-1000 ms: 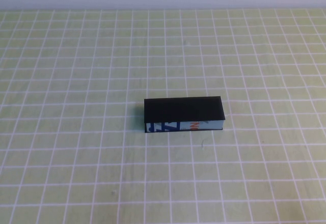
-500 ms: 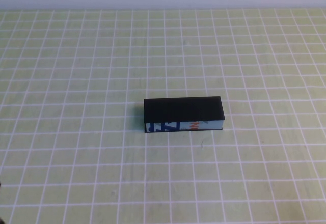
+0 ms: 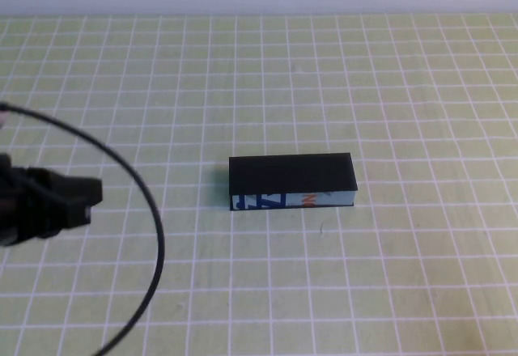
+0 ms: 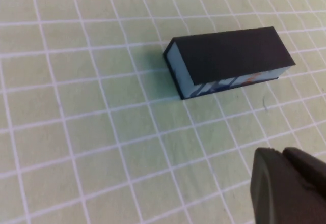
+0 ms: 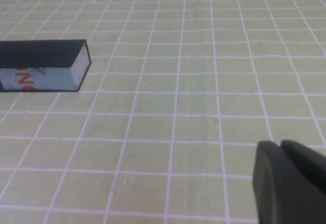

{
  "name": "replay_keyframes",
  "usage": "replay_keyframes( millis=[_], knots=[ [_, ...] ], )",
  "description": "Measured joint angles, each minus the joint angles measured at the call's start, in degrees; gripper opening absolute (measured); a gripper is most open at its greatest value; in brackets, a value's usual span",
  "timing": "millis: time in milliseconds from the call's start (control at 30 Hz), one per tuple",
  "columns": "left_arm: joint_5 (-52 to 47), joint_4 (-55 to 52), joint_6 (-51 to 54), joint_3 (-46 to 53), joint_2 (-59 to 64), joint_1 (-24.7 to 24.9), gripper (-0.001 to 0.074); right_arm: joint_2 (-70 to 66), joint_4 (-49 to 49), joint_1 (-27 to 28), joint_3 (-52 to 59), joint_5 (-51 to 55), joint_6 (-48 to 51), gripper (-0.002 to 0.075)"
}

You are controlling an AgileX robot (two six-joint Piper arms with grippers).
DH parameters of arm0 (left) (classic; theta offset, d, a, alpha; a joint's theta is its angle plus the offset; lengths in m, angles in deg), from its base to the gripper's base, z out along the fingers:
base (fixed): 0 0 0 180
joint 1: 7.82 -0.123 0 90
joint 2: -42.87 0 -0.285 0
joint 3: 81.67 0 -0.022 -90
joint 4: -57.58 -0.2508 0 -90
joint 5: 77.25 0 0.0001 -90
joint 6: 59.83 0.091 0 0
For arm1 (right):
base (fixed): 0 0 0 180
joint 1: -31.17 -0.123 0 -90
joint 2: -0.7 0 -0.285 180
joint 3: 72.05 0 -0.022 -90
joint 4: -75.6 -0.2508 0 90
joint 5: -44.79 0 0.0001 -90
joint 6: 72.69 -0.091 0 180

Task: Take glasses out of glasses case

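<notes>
The glasses case (image 3: 291, 180), a long black box with a white front strip printed blue and orange, lies closed in the middle of the table. It also shows in the left wrist view (image 4: 229, 61) and in the right wrist view (image 5: 43, 66). The glasses are hidden. My left gripper (image 3: 91, 195) is at the left of the table, well apart from the case, its fingers (image 4: 270, 183) pressed together and empty. My right gripper (image 5: 279, 145) is out of the high view; it hovers over bare mat away from the case's right end, shut and empty.
A green mat with a white grid (image 3: 405, 89) covers the table. The left arm's black cable (image 3: 154, 226) arcs over the mat at the front left. A pale wall runs along the far edge.
The left arm and its cable have come into the high view from the left edge. The case has not moved.
</notes>
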State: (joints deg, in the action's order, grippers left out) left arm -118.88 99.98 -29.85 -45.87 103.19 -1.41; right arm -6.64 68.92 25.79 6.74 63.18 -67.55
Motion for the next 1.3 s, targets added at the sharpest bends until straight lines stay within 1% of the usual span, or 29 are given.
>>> replay_keyframes(
  millis=[100,300,400,633,733,933,1033,1200,1300],
  knots=[
    [-0.7,3.3,5.5,-6.4,9.2,0.0,-0.0004,0.0,0.0,0.0,0.0,0.0,0.0,-0.0018],
    [-1.6,9.0,14.2,-17.1,23.6,0.0,-0.0004,0.0,0.0,0.0,0.0,0.0,0.0,-0.0018],
    [-3.9,11.7,16.8,-22.3,30.4,0.0,-0.0004,0.0,0.0,0.0,0.0,0.0,0.0,-0.0018],
    [-7.5,15.9,19.8,-30.8,41.9,0.0,-0.0004,0.0,0.0,0.0,0.0,0.0,0.0,-0.0018],
    [-7.7,16.2,20.5,-33.7,46.0,1.4,-0.0004,0.0,0.0,0.0,0.0,0.0,0.0,-0.0018],
    [-9.6,16.6,21.2,-42.2,54.3,6.5,-0.0004,0.0,0.3,0.0,0.0,-1.0,0.0,-0.0018],
    [-12.3,16.6,19.7,-47.9,59.8,7.7,-0.0004,0.0,-5.6,0.0,0.0,-4.0,0.0,-0.0018],
    [-14.2,16.6,17.6,-56.9,67.9,7.8,-0.0004,0.0,-24.7,0.0,0.0,-9.0,-0.2,-0.0018],
    [-15.5,16.6,16.4,-61.6,71.9,7.8,-0.0004,0.0,-31.2,0.0,0.0,-12.4,-0.2,-0.0018]
  ],
)
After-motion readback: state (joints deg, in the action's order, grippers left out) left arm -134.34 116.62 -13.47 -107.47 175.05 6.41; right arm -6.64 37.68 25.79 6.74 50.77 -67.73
